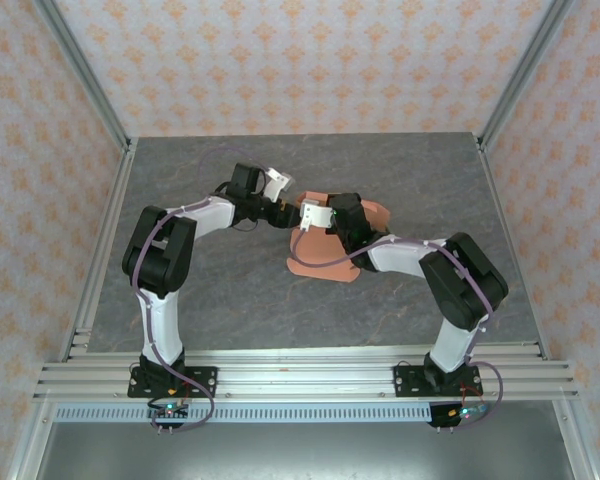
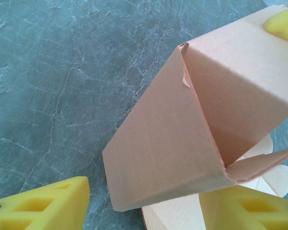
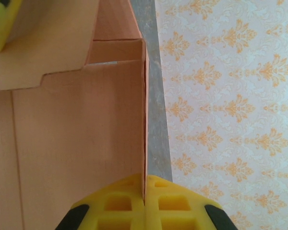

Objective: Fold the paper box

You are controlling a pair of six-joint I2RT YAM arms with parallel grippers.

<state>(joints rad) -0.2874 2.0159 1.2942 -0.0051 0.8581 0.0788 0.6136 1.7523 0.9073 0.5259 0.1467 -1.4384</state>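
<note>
The paper box [image 1: 315, 262] is salmon-orange card, partly folded, in the middle of the table. In the left wrist view a raised panel of the paper box [image 2: 173, 143] stands between my left gripper's [image 2: 144, 211] spread yellow fingers [image 2: 43, 206]; that gripper is open, with a clear gap on the left side. My right gripper [image 3: 145, 191] is shut on the thin edge of an upright wall of the paper box [image 3: 77, 134]. From above, the left gripper [image 1: 290, 212] and right gripper [image 1: 320, 228] meet over the box's far end.
The grey marbled table [image 1: 230, 290] has bare room to the left and in front of the box. Patterned walls and metal frame posts [image 1: 100, 110] enclose it. A yellow finger of the other arm shows at each wrist view's top corner.
</note>
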